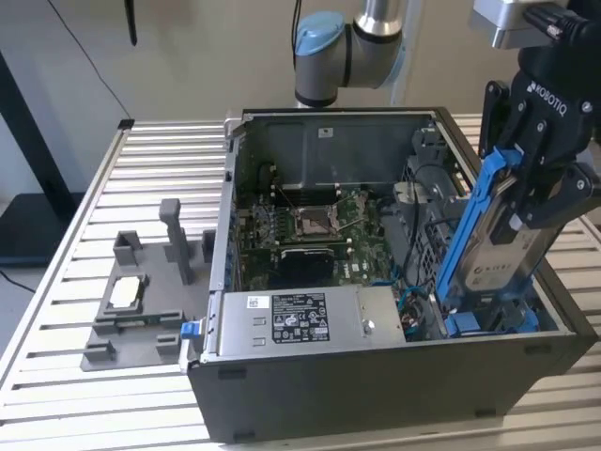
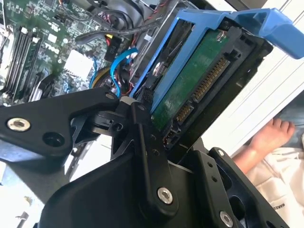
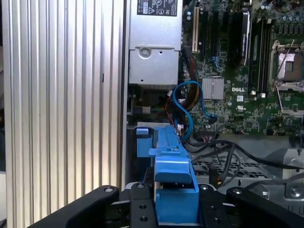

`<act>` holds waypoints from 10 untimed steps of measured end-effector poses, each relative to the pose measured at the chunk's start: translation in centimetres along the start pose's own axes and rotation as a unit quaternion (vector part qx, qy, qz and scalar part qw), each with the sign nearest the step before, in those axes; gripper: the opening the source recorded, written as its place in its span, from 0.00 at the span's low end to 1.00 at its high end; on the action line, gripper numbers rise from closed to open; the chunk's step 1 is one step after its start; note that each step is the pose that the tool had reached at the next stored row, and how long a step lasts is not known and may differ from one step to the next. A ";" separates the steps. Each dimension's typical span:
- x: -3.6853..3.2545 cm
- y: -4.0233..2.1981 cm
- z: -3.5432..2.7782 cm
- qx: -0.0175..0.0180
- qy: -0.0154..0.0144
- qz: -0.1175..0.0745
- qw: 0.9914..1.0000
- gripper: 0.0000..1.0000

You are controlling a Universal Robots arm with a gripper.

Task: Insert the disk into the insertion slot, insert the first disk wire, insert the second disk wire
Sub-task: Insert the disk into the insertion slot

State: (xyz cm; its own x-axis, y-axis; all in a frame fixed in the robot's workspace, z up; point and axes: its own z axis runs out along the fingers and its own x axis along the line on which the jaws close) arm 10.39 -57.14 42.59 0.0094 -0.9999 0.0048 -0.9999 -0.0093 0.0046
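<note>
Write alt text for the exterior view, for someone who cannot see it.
A black gripper, jaws shut on the disk, holds it steeply tilted, its lower end at the blue-clipped insertion slot on the exterior view's right of an open computer case. A green motherboard lies inside the case.

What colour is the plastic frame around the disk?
The frame is bright blue, clearest in the exterior view.

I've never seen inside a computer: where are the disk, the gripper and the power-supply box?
disk (image 1: 498, 265), exterior view, its labelled silver face.
gripper (image 1: 531, 186), exterior view, between its fingertips, clamped on the disk.
power-supply box (image 1: 300, 319), exterior view, its white label.
</note>
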 end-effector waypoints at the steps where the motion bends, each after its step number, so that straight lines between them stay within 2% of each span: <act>1: 0.05 0.00 0.09 0.000 0.000 0.000 1.000 0.33; 6: 0.17 -0.20 0.54 0.000 0.000 0.000 1.000 0.33; 10: 0.17 -0.31 0.82 0.003 0.000 0.000 1.000 0.33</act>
State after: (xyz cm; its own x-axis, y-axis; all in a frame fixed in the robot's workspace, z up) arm 10.70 -57.32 41.77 0.0103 -0.9999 0.0049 -0.9999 -0.0103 -0.0008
